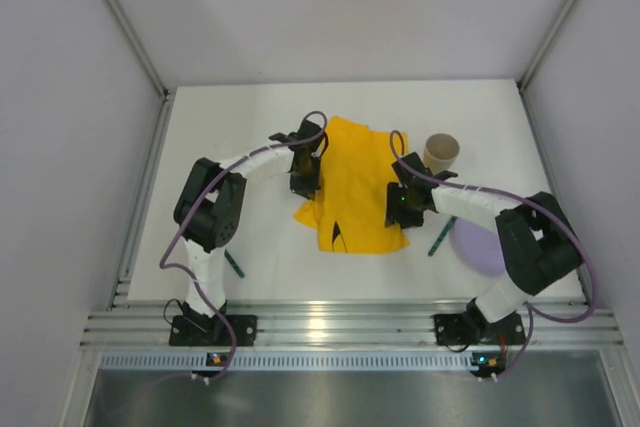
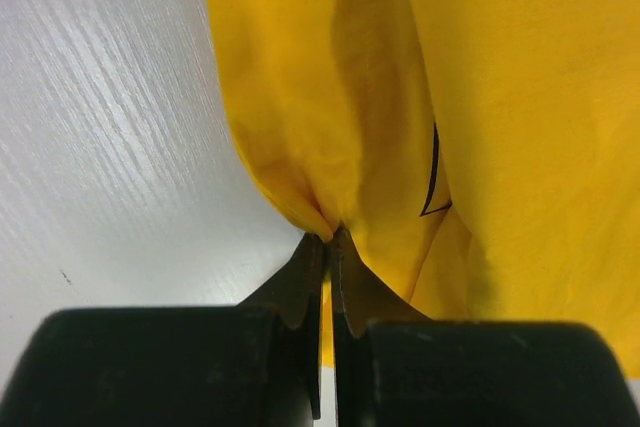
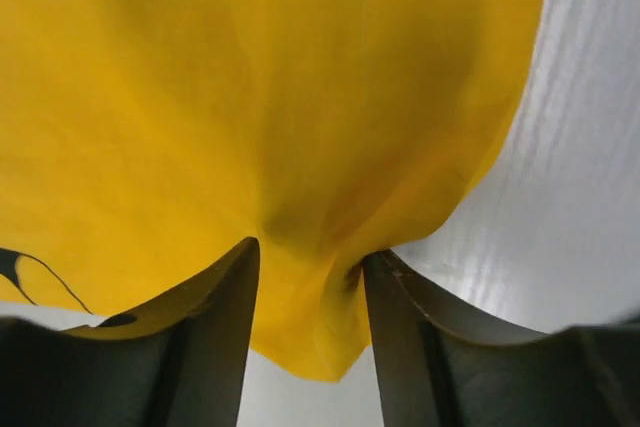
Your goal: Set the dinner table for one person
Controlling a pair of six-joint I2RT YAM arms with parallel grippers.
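Gripping yellow cloth [image 1: 355, 187], left end effector, table [image 1: 250, 117] beneath

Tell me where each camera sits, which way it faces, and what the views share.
Top external: overhead behind the bases, looking down at the dinner table; both arms visible.
Left wrist: on the left hand, facing the pinched yellow cloth.
Right wrist: on the right hand, fingers around the cloth's edge.
Shared: all three show the cloth.

One cloth [image 1: 355, 187], cup [image 1: 441, 152], plate [image 1: 478, 244], two pens [image 1: 441, 237]
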